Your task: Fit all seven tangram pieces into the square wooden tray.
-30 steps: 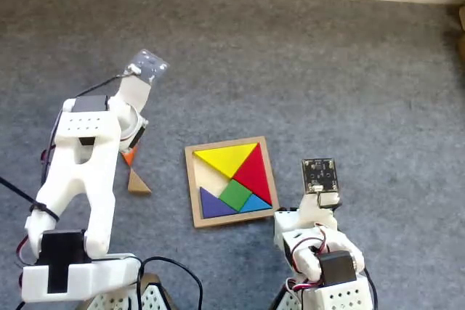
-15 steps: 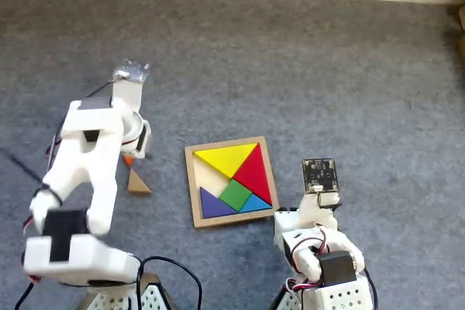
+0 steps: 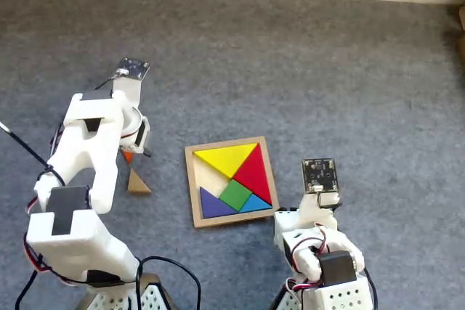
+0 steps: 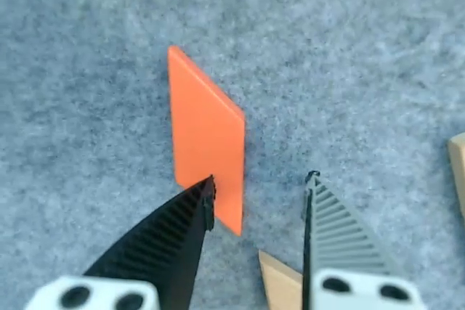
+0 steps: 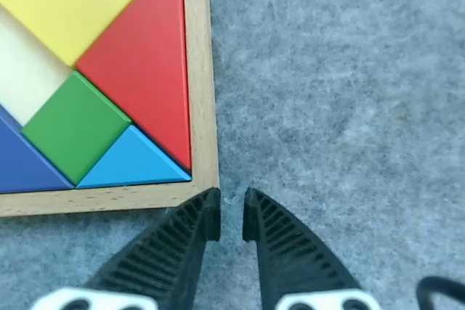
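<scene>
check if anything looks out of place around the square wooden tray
Two pieces lie outside the square wooden tray, on the grey carpet: an orange parallelogram and a tan wooden triangle beside it. Inside, a bare strip is unfilled beside the yellow triangle. Nothing looks damaged.

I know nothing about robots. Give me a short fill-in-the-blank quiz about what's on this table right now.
1. The wooden tray holds ____ coloured pieces.
2. The left gripper hangs open over the ____ parallelogram.
3. The tan triangle lies on the carpet, ____ the tray.

Missing words: five; orange; outside
</scene>
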Controlling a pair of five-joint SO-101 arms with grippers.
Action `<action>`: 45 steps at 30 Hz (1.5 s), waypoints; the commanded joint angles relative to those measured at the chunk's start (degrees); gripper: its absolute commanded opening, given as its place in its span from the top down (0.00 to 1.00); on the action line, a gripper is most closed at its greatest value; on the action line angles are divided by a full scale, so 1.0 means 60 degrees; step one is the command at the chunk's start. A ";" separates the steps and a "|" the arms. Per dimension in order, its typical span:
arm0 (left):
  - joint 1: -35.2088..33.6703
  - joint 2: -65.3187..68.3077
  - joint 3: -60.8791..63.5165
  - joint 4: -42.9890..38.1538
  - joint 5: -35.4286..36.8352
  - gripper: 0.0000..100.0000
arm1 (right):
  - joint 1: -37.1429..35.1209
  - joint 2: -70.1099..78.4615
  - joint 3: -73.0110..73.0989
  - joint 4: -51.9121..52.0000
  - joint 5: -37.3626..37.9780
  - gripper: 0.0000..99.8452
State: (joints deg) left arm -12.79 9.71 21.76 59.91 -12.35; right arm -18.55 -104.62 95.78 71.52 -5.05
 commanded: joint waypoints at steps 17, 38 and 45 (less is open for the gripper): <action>-0.0974 0.1458 -0.2322 -0.0103 -0.0513 0.76 | 0.0022 -0.0227 0.1355 0.0095 -0.0029 0.94; 0.0300 0.2264 -0.3363 0.1641 -0.0484 0.97 | 0.0022 -0.0227 0.1355 0.0095 -0.0029 0.94; 0.1223 0.0593 -0.3348 0.2886 0.0586 0.99 | 0.0007 -0.0227 0.1355 0.0095 -0.0029 0.94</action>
State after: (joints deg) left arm -8.48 19.82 2.86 74.51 -12.88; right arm -18.55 -104.62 95.78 71.52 -5.05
